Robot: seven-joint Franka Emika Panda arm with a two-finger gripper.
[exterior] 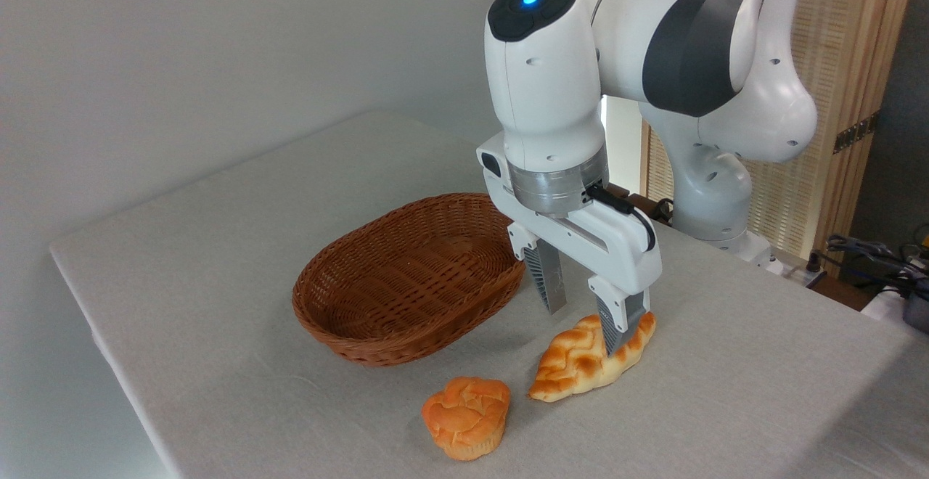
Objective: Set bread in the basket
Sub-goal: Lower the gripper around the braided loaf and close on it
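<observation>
Bread (580, 363): on table, right of basket (406, 283), not yet in. Gripper (584, 316): spread wide, straddling bread, nothing grasped. Remaining: grasp, lift, deposit.

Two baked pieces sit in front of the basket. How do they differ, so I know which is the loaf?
The bread is long, braided and pointed at its ends; the bun is short, round and muffin-shaped. The bread is golden brown with pale sides; the bun is deeper orange. The open gripper stands over the bread; the bun lies apart. Both rest on the table, outside the basket.
</observation>
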